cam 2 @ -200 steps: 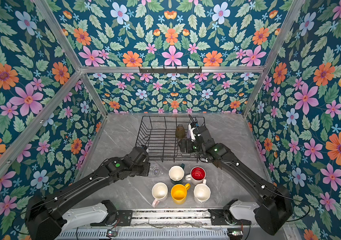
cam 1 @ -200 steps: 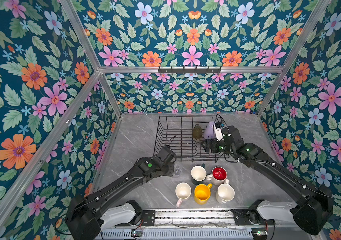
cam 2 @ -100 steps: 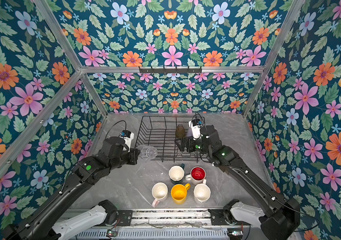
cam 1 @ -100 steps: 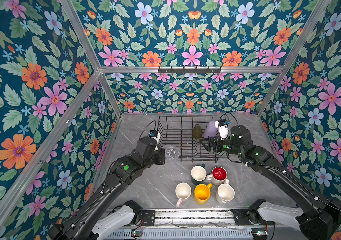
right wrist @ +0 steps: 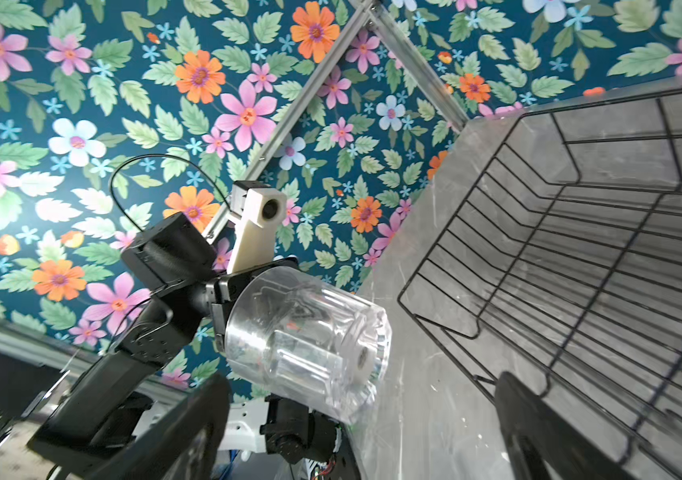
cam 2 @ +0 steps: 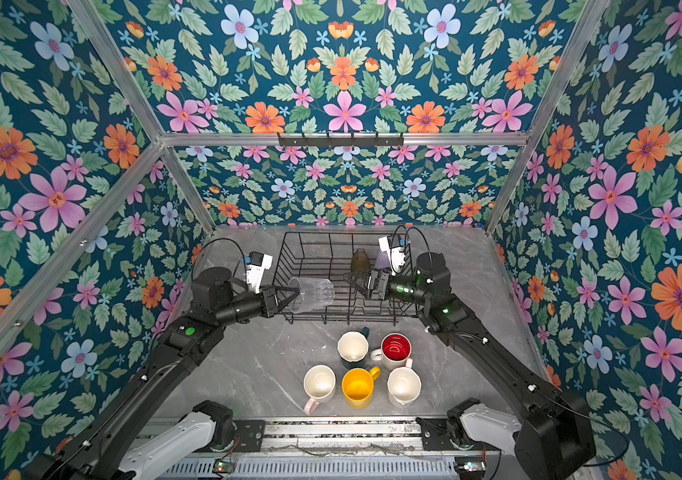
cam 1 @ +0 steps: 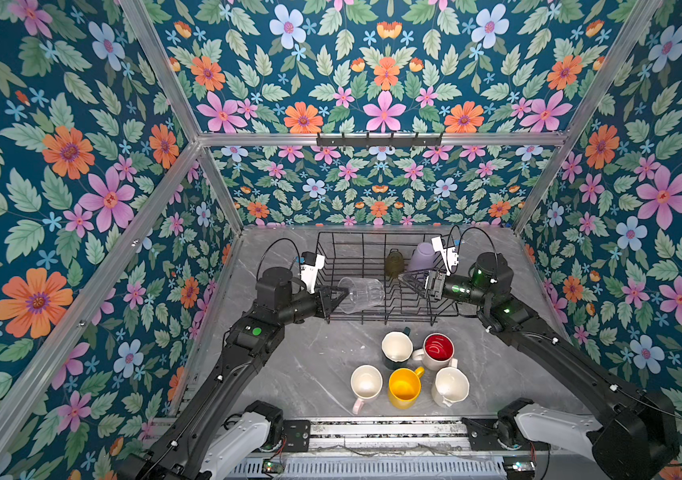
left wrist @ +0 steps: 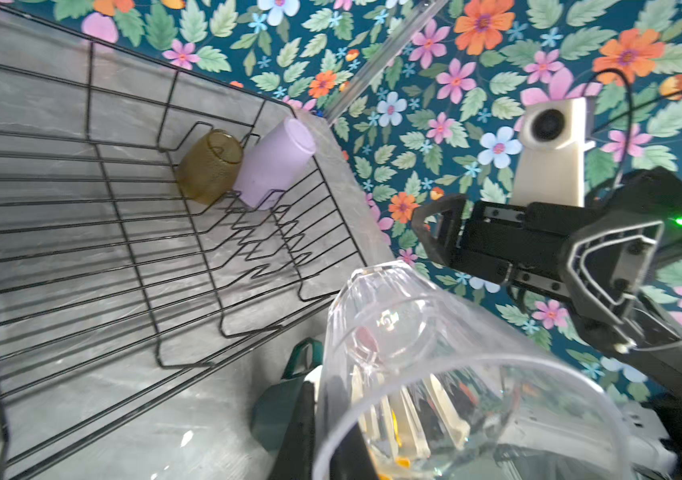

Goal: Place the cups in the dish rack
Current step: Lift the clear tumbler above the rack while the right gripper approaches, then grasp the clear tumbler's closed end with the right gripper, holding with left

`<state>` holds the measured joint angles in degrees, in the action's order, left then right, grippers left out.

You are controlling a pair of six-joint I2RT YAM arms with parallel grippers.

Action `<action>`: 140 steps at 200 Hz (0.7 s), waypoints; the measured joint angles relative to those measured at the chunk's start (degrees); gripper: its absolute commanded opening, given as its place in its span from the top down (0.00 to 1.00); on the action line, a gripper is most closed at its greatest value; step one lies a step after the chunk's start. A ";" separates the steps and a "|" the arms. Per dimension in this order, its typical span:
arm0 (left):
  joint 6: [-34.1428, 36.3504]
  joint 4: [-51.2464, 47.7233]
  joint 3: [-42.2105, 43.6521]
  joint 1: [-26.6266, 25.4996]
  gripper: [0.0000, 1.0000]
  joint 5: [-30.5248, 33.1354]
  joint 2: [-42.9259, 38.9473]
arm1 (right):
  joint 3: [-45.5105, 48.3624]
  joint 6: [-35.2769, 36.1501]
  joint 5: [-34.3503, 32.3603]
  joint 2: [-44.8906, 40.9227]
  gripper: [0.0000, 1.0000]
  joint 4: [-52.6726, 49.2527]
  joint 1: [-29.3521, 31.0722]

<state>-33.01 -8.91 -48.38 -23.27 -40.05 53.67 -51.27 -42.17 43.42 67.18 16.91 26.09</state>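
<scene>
My left gripper (cam 1: 341, 296) (left wrist: 327, 449) is shut on the rim of the clear glass (cam 1: 362, 294) (left wrist: 435, 353), one finger inside and one outside. The glass lies on its side in the air over the left part of the dish rack (cam 1: 372, 233) (cam 2: 322, 249). Facing the glass's base from the right, my right gripper (cam 1: 408, 279) (right wrist: 368, 436) is open and holds nothing. An olive-amber glass (cam 1: 394, 262) and a lilac tumbler (cam 1: 421, 257) stand upside down in the rack's back right corner.
On the table in front of the rack stand several mugs: dark green (cam 1: 396, 349), red-lined white (cam 1: 438, 349), pale pink (cam 1: 366, 382), yellow (cam 1: 405, 384) and white (cam 1: 450, 384). A black hook rail (cam 1: 379, 139) hangs on the back wall.
The left gripper has lifted the clear glass off the table and carried it over the rack's left side. The right gripper has risen from beside the lilac tumbler and turned toward the glass.
</scene>
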 measured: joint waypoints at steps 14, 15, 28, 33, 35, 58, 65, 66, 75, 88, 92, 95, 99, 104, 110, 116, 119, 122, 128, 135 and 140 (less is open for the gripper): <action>-1.01 3.50 0.81 0.00 1.00 -2.34 -0.04 | -0.11 -1.03 1.77 0.94 0.02 2.73 0.42; -1.09 3.65 0.83 0.00 1.00 -2.45 -0.04 | -0.13 -1.14 1.81 0.98 0.02 2.82 0.44; -2.08 6.75 1.57 0.00 1.00 -4.26 -0.07 | -0.48 -1.33 3.10 2.08 0.03 4.22 1.36; -2.73 7.61 1.73 0.00 1.00 -4.83 -0.02 | -0.59 -1.36 3.48 2.45 0.03 4.63 1.73; -2.86 7.98 1.79 0.00 1.00 -5.03 0.00 | -0.66 -1.36 3.74 2.62 0.03 4.87 1.92; -4.24 11.43 2.34 0.00 1.00 -6.71 0.35 | -1.53 -1.77 5.42 4.50 0.03 6.12 4.00; -4.44 12.37 2.58 0.00 1.00 -7.17 0.39 | -1.84 -1.77 5.92 5.03 0.03 6.40 4.59; -4.48 12.41 2.60 0.00 1.00 -7.23 0.39 | -1.90 -1.77 5.92 5.16 0.03 6.47 4.70; -4.87 13.40 2.80 0.00 1.00 -7.85 0.42 | -2.29 -1.75 6.49 5.81 0.03 6.91 5.44; -5.64 14.40 2.84 0.00 1.00 -8.35 0.42 | -2.64 -1.81 7.37 6.73 0.03 7.50 6.19; -5.60 14.73 2.86 0.02 1.00 -8.48 0.42 | -2.73 -1.79 7.54 7.04 0.03 7.80 6.36; -5.62 14.93 2.86 0.02 1.00 -8.59 0.42 | -2.80 -1.79 7.54 7.28 0.03 7.98 6.49; -5.64 15.13 2.89 0.02 1.00 -8.70 0.42 | -2.91 -1.88 7.65 7.52 0.03 8.22 6.67; -5.66 15.45 2.95 0.04 1.00 -8.83 0.42 | -3.06 -2.45 8.15 7.87 0.03 8.59 6.91; -5.77 15.82 3.06 0.07 1.00 -9.20 0.44 | -3.15 -2.67 8.61 8.20 0.03 9.01 7.13; -5.95 16.02 3.10 0.13 1.00 -9.33 0.46 | -3.23 -2.73 8.87 8.57 0.03 9.57 7.41; -5.99 16.20 3.15 0.15 1.00 -9.38 0.48 | -3.26 -2.82 9.03 8.72 0.03 9.90 7.54; -6.01 16.24 3.15 0.17 1.00 -9.42 0.48 | -3.30 -2.89 9.25 8.87 0.03 10.10 7.65; -6.05 16.44 3.15 0.17 1.00 -9.57 0.48 | -3.34 -3.37 9.77 9.16 0.03 10.64 7.85; -6.21 16.70 3.21 0.22 1.00 -9.73 0.48 | -3.43 -4.09 10.36 9.42 0.03 11.17 7.87; -6.38 16.94 3.23 0.22 1.00 -9.81 0.50 | -3.48 -4.11 10.56 9.60 0.03 11.58 7.89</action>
<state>-39.40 8.03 -45.15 -23.05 -49.87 54.17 -54.74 -46.28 53.98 76.77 28.49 33.98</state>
